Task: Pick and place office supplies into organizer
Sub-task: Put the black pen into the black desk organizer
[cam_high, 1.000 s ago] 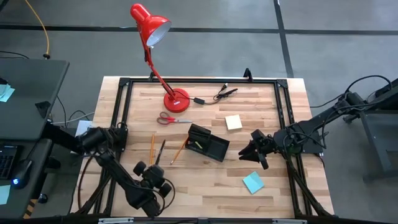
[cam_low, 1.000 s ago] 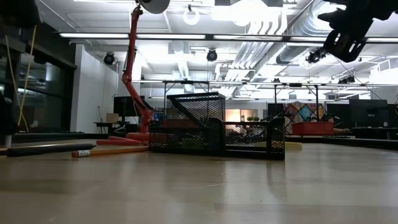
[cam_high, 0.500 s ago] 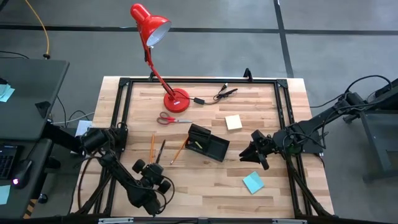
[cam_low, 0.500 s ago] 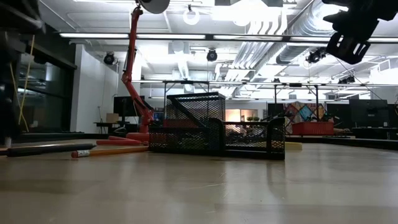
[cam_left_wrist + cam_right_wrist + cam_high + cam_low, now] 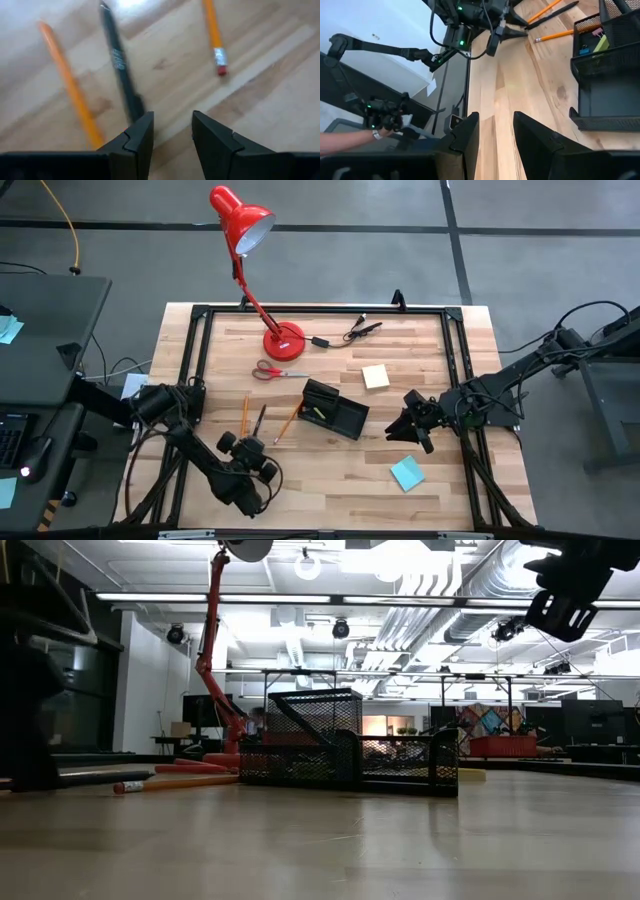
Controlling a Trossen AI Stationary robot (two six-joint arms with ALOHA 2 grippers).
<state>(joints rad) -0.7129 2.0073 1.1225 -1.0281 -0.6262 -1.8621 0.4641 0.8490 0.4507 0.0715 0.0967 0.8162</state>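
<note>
- From above we see the organizer (image 5: 336,412) near the middle of the table (image 5: 330,470), a black mesh tray set at a slant, with something yellow-green lying in one of its compartments.
- Just left of it lie three long items, apart from one another: one pencil (image 5: 245,418), a dark pen (image 5: 258,424), and a second pencil (image 5: 288,423), which lies nearest the organizer.
- The red-handled scissors (image 5: 279,371) lie flat farther back, between the organizer and the round foot of the red desk lamp (image 5: 282,340).
- A pale yellow sticky-note pad (image 5: 376,376) lies behind and to the right of the organizer; a teal-blue pad (image 5: 407,473) lies at the front right, well apart from it.
- The left claw (image 5: 172,131) hangs low over the wood at the front left, close to the near ends of the pen and pencils. In its wrist view we see its two fingers a narrow gap apart, with only bare wood between them and the pen's tip just beyond one finger; it holds nothing.
- The right claw (image 5: 496,136) hovers right of the organizer, above the table, pointing towards it. Its fingers are also set narrowly apart and hold nothing.
- A black cable with clips (image 5: 362,329) lies near the back edge.
</note>
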